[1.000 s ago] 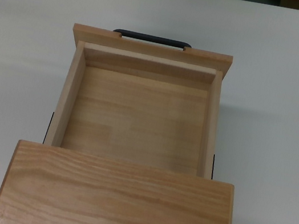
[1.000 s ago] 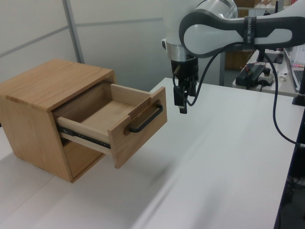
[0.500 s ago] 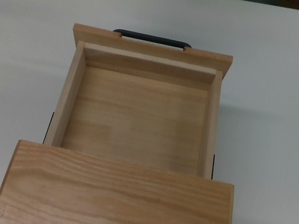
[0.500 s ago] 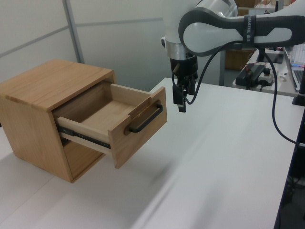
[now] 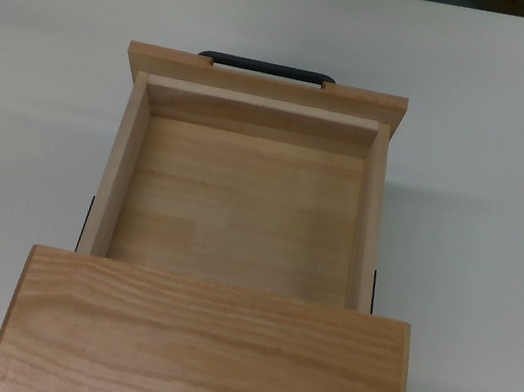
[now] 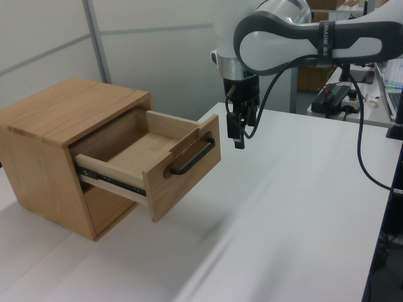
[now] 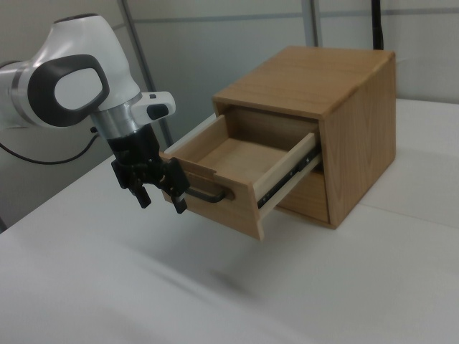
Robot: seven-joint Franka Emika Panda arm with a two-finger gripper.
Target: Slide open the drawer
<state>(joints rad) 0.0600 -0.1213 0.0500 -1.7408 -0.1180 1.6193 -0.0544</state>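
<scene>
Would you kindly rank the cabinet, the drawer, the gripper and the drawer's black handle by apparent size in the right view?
1. cabinet
2. drawer
3. gripper, though it is nearer the camera, which flatters it
4. black handle, partly hidden behind the gripper

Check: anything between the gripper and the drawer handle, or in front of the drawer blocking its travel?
Nothing visible. The gripper hangs open just off the handle with only air between them, and the white table ahead of the drawer is bare. The drawer already stands well out of the cabinet.
</scene>
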